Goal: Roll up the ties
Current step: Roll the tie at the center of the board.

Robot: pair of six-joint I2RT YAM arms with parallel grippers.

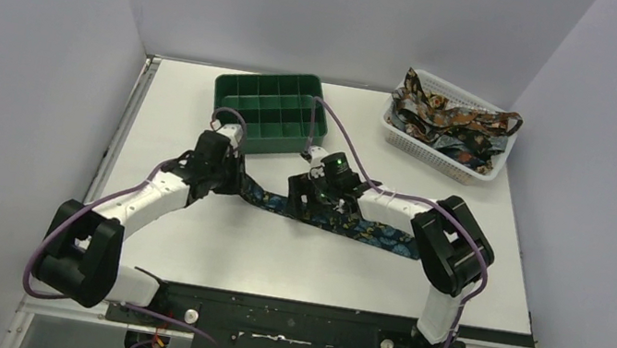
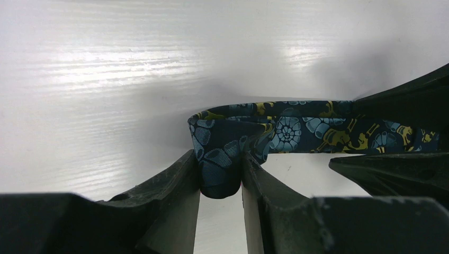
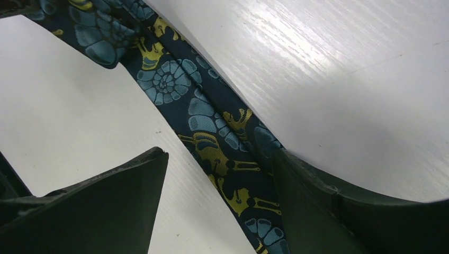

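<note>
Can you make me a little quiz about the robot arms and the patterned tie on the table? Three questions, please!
1. True or false: the left gripper is shut on the folded end of the tie.
2. Pick one: where are the other ties heaped? A: on the floor. B: in the white basket. C: on top of the robot's base.
3. Fill in the missing word: the right gripper is ____, with the tie running between its fingers.

Key: 1 true; 2 B; 3 open.
</note>
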